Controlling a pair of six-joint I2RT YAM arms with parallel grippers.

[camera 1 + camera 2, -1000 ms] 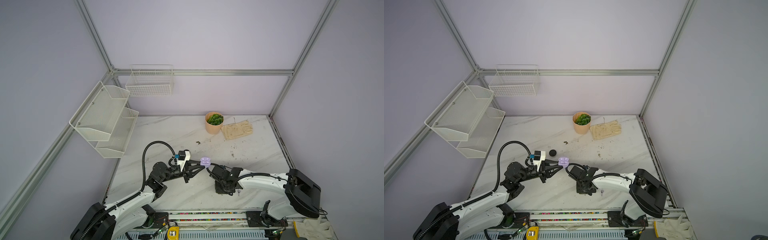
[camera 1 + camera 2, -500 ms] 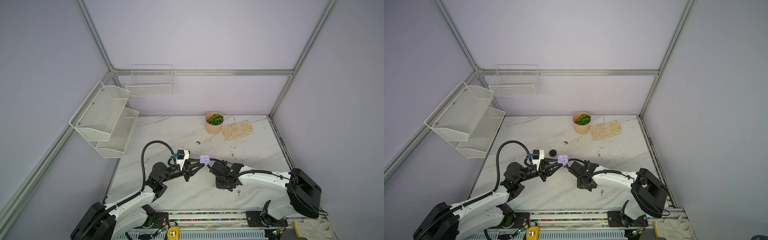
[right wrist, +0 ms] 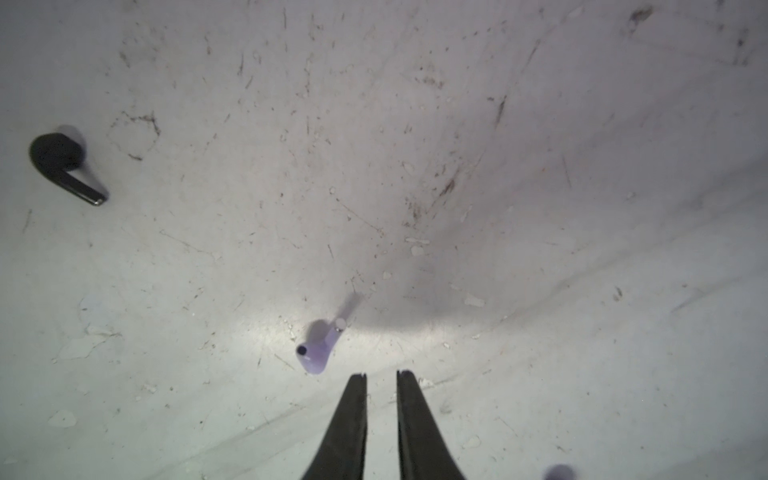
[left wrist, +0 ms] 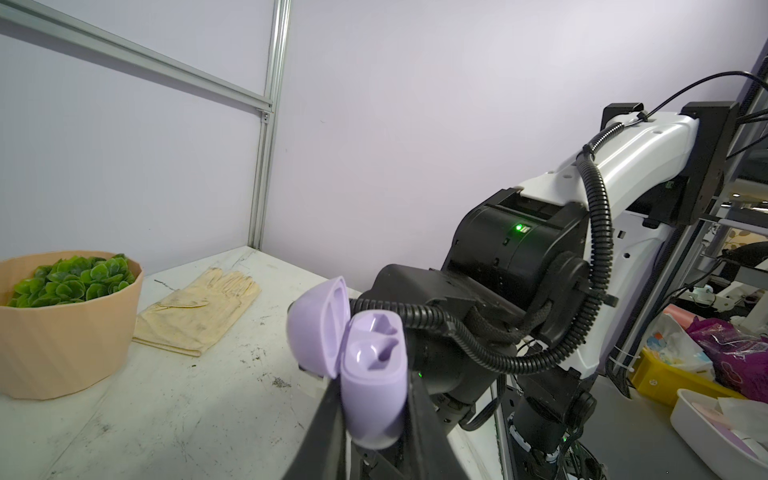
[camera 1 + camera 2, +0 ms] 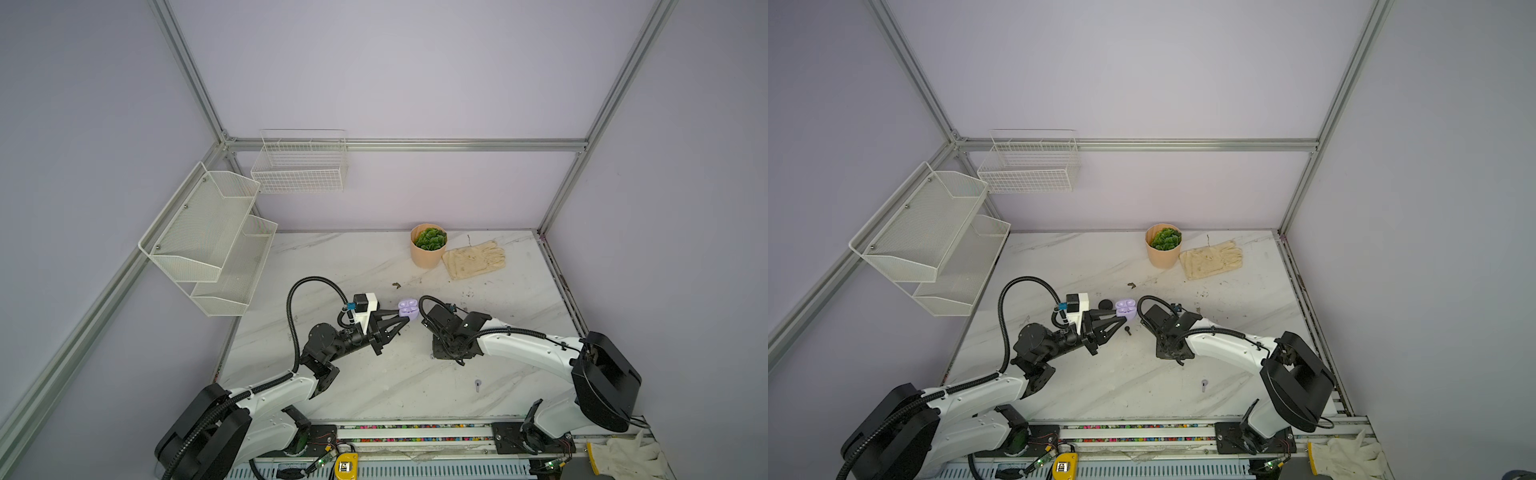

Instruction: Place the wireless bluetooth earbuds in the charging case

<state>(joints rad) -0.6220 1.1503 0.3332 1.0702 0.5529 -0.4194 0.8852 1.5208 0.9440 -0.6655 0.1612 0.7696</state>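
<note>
My left gripper [image 5: 404,321] [image 5: 1122,321] [image 4: 374,386] is shut on the lilac charging case [image 5: 408,307] [image 5: 1126,308] [image 4: 372,399], held above the table with its lid open and both wells empty. My right gripper [image 3: 381,374] [image 5: 449,353] points down at the table, its jaws a narrow gap apart with nothing between them. A lilac earbud [image 3: 318,351] lies just off its fingertips. A black earbud [image 3: 62,160] [image 5: 1127,330] lies farther off. Another lilac earbud [image 5: 478,384] [image 5: 1204,384] lies near the front edge.
A black puck-like case [image 5: 1106,304] sits behind my left gripper. A peach pot of green plant [image 5: 428,247] and a cream glove [image 5: 473,259] are at the back. White wire shelves [image 5: 216,232] hang on the left wall.
My left gripper has raised the lilac case a little. My right arm has moved slightly back and up.
</note>
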